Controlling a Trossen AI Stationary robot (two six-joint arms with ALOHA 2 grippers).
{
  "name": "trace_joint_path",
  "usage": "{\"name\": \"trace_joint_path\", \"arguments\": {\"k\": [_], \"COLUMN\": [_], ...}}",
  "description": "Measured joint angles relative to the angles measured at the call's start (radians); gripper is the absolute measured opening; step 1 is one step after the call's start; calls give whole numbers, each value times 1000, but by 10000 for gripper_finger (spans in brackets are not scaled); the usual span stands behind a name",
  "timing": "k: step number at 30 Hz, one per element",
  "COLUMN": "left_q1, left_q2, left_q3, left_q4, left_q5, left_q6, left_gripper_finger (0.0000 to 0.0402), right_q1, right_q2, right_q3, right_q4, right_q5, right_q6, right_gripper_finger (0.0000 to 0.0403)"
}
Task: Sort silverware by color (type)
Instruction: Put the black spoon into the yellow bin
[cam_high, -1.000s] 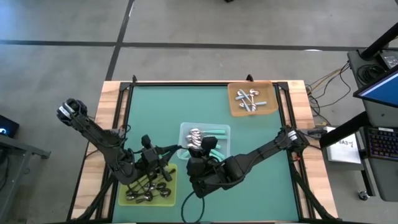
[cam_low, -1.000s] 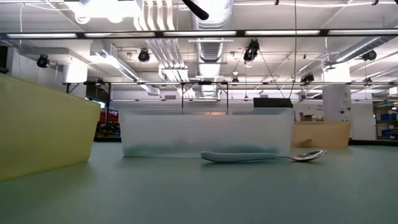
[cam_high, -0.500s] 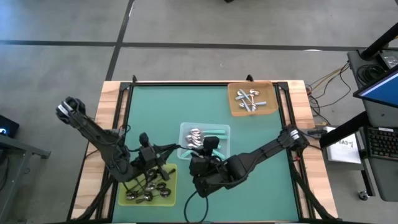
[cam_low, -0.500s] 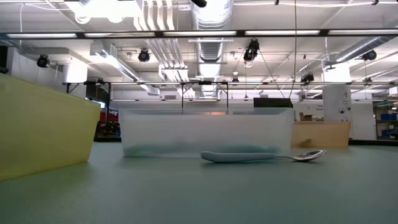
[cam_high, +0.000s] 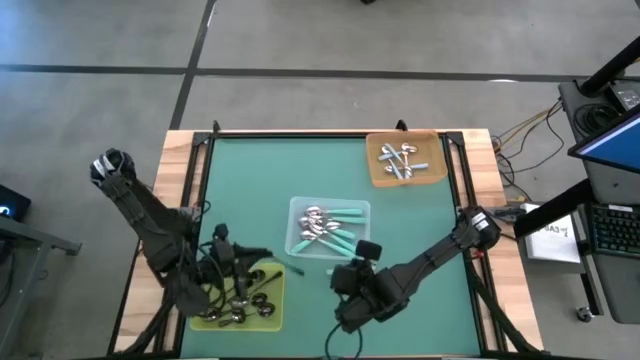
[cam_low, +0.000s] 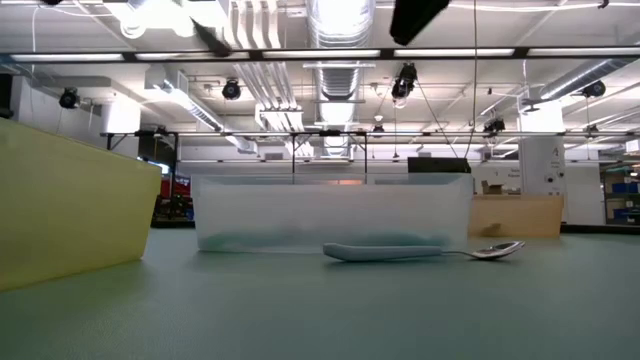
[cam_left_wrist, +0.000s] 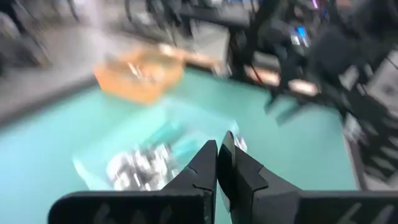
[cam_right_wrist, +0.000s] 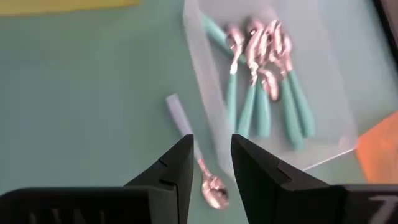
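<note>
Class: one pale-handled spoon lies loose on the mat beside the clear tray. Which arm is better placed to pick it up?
Likely the right: the right gripper, fingers apart, hangs almost directly over the loose spoon. The left gripper, shut, is by the yellow tray.

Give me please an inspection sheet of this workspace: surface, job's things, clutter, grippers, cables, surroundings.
Surface: green table mat, wooden edges.
Job's things: teal-handled spoons in the clear tray; dark spoons in the yellow-green tray; pale utensils in the orange-brown tray; one pale-handled spoon lying on the mat beside the clear tray.
Clutter: nothing seen.
Grippers: left gripper shut on a spoon, above the yellow-green tray; right gripper open, empty, above the loose spoon.
Cables: wires off the table's right side.
Surroundings: concrete floor, keyboard, workshop behind.
</note>
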Motion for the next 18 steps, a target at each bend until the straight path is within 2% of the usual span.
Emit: {"name": "trace_joint_path", "arguments": {"k": [3, 7, 12, 18], "left_q1": [-49, -89, -108, -107], "left_q2": [13, 37, 69, 78], "left_q3": [0, 0, 0, 0], "left_q4": [-131, -216, -274, -342], "left_q5": [93, 226, 376, 540], "left_q6": [-183, -330, -386, -381], "left_gripper_finger": [0, 0, 0, 3], "right_q1": [13, 16, 16, 11], "right_q2": [0, 0, 0, 0], "right_q3": [-50, -136, -257, -326], "right_q4": [22, 90, 217, 253], "right_q5": [-6, 5, -2, -46], "right_q6": [37, 76, 61, 60], "right_gripper_finger": [95, 98, 104, 104]}}
